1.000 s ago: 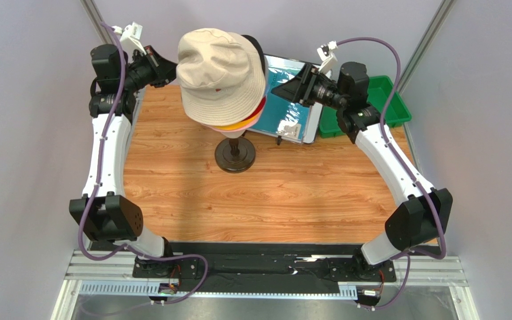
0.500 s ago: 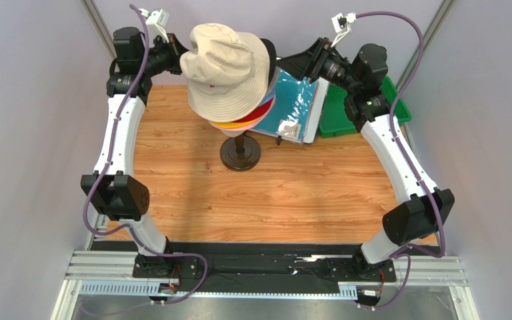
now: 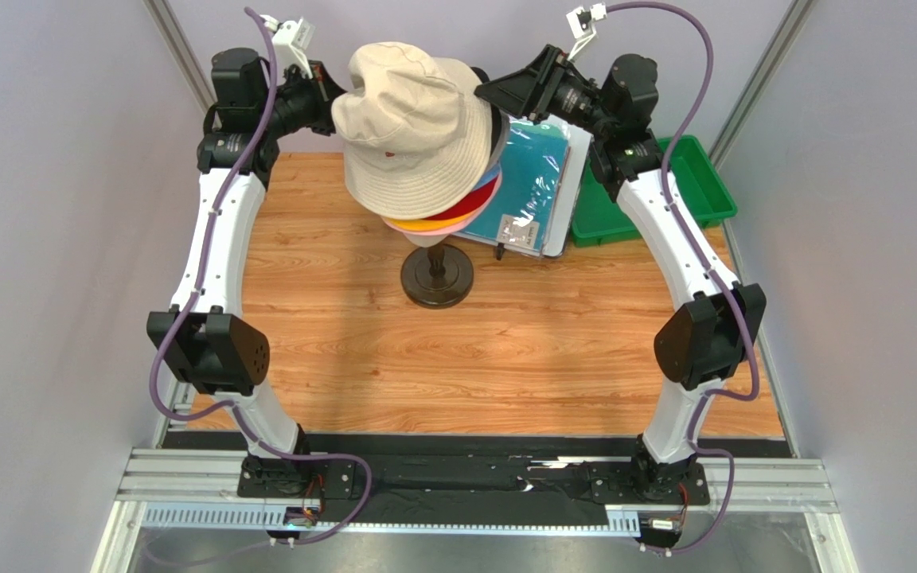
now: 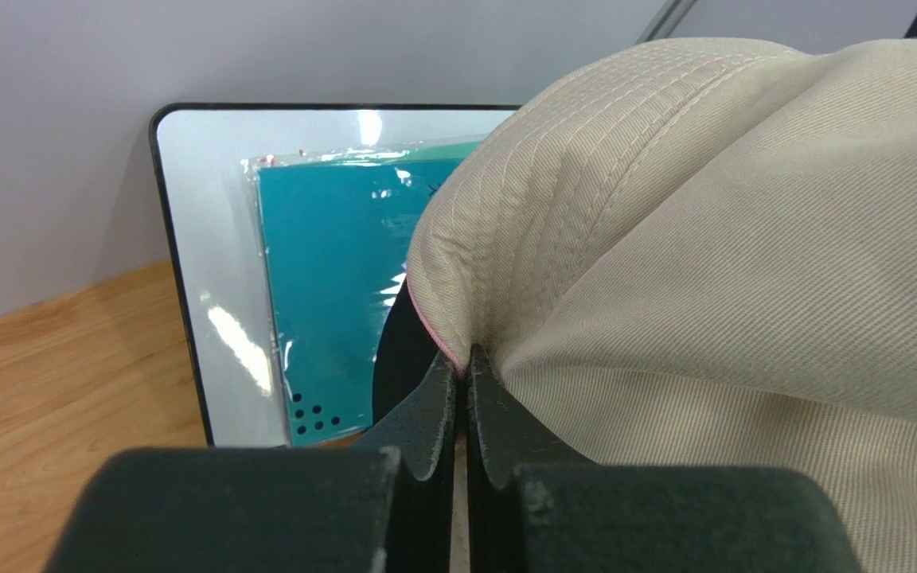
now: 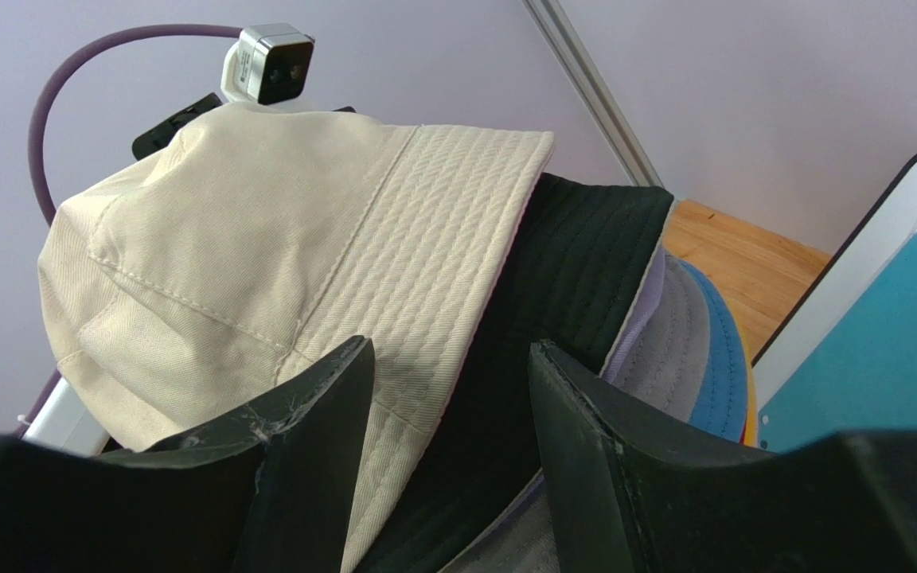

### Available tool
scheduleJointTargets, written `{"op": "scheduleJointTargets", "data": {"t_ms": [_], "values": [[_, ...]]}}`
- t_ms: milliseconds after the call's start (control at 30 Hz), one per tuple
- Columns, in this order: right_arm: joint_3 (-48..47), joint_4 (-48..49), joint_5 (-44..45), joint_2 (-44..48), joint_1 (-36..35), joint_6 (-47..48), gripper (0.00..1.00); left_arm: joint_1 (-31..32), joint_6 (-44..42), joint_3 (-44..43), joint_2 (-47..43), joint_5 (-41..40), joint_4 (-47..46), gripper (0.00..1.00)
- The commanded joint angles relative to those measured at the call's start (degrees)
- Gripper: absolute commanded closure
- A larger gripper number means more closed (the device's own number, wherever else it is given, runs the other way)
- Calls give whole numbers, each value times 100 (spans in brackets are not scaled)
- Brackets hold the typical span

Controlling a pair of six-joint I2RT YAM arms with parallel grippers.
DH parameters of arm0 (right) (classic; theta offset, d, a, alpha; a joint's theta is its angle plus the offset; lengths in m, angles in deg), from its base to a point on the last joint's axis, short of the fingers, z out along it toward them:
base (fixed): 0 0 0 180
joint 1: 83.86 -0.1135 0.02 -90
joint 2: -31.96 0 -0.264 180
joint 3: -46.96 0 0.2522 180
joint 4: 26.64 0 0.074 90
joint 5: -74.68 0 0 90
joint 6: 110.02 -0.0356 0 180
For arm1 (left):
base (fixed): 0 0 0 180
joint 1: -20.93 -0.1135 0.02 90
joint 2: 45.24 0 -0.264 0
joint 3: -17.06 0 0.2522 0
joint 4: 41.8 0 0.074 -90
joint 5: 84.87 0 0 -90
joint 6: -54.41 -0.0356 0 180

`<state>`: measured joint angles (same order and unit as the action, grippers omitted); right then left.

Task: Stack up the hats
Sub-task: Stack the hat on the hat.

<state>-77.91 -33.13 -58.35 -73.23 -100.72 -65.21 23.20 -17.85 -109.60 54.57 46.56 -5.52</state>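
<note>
A beige cloth bucket hat [image 3: 410, 125] tops the stack of cloth bucket hats [image 3: 466, 209] on a stand with a dark round base [image 3: 437, 277], mid-back on the wooden tabletop [image 3: 487, 358]. Just right of the stand is an upright teal white-framed sheet [image 3: 541, 179], and right of that a green plastic bin [image 3: 685, 179]. The left gripper [image 4: 466, 373] is at the top hat's left, the right gripper [image 5: 449, 346] at its right.

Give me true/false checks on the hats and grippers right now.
The beige hat tops the stack. True.
The left gripper is open, clear of the hats. False: it is shut on the beige hat's brim.
The right gripper is open. True.
The black hat sits right under the beige hat. True.
The bin is on the left arm's side. False: it is by the right arm.
</note>
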Motion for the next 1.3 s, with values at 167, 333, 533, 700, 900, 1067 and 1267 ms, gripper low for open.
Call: {"op": "scheduleJointTargets", "data": {"t_ms": [167, 333, 533, 700, 900, 1067, 1267], "values": [[115, 1110, -610, -28, -230, -824, 43, 143, -227, -118, -207, 173, 446, 100], [248, 1093, -611, 104, -317, -834, 43, 160, -183, -118, -225, 155, 446, 100], [318, 1557, -777, -10, -379, -1272, 50, 292, -262, -144, -269, 32, 455, 100], [151, 1533, -699, -160, -405, -1520, 83, 336, -288, -118, -295, 41, 481, 100], [640, 206, 187, 129, -292, -852, 100, 336, -359, 119, -445, -47, 455, 100], [1407, 38, 426, 499, -177, -773, 100, 327, -262, 426, -655, -144, 279, 100], [1891, -700, 883, 903, -186, -184, 100, 336, -104, 541, -726, -320, 138, 100]]}}
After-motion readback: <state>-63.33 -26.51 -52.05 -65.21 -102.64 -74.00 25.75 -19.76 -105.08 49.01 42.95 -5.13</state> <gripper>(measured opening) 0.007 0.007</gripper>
